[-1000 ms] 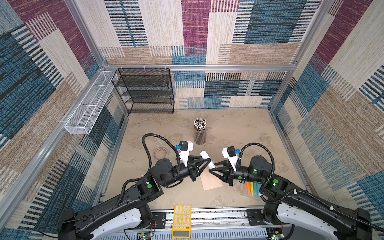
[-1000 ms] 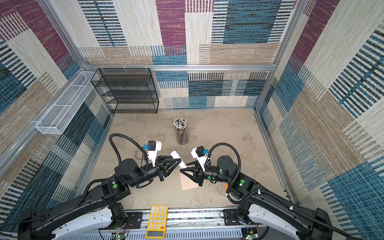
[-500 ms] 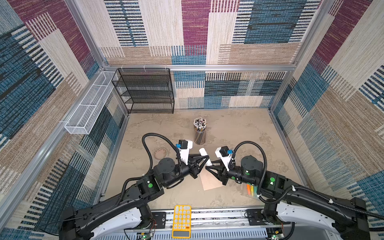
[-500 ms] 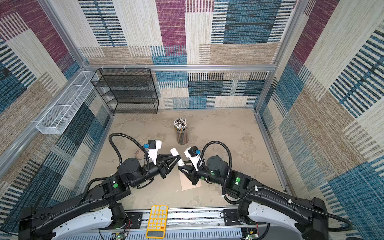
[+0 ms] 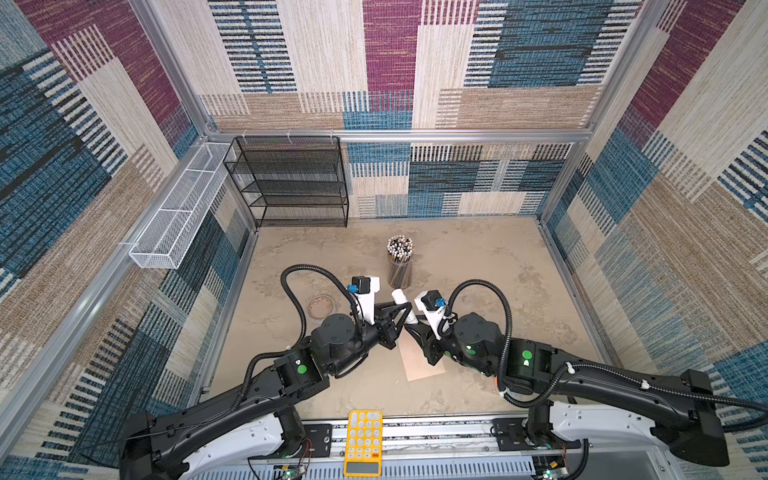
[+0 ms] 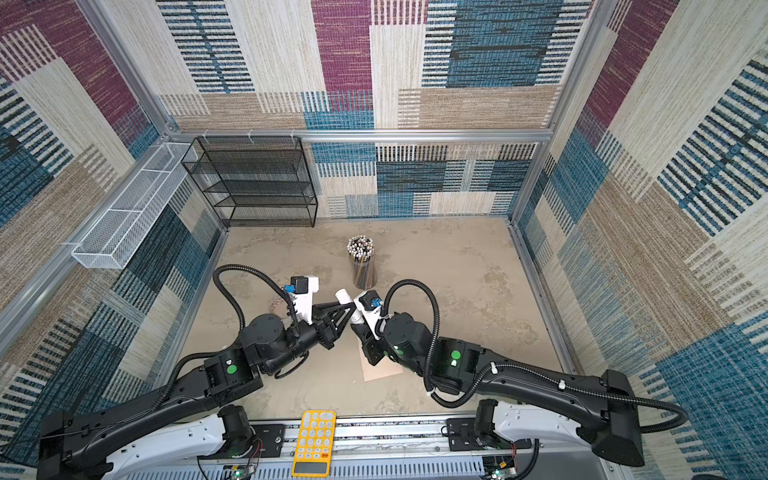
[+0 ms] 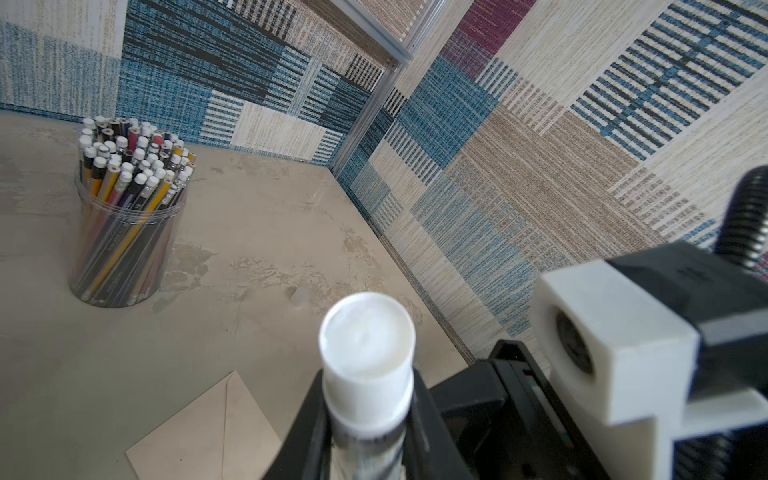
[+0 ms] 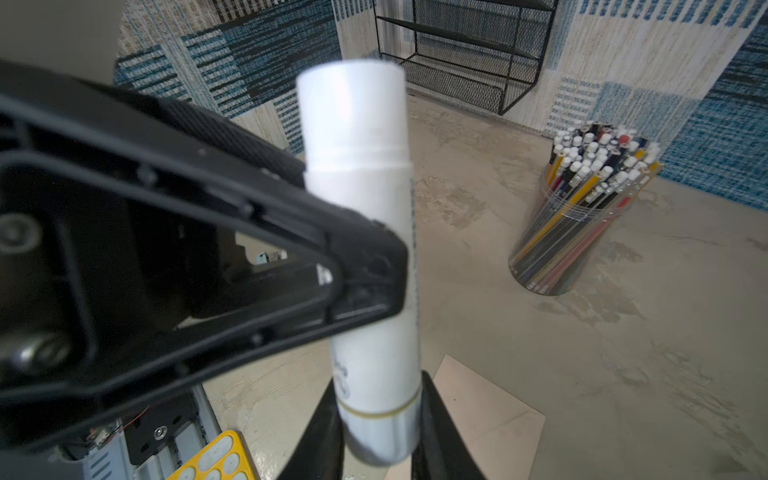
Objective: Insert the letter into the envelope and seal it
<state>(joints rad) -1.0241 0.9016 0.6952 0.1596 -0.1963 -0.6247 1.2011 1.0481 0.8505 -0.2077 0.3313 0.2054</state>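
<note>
Perhaps glue stick (image 8: 353, 124) in right tool (image 8: 378, 384)

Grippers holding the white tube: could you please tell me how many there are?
2: the left gripper clamps the tube below its cap, and the right gripper holds its lower end.

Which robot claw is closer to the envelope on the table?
The right gripper. It holds the glue stick's lower end well above the envelope. The left gripper grips the stick higher up, off to the envelope's left in both top views.
</note>
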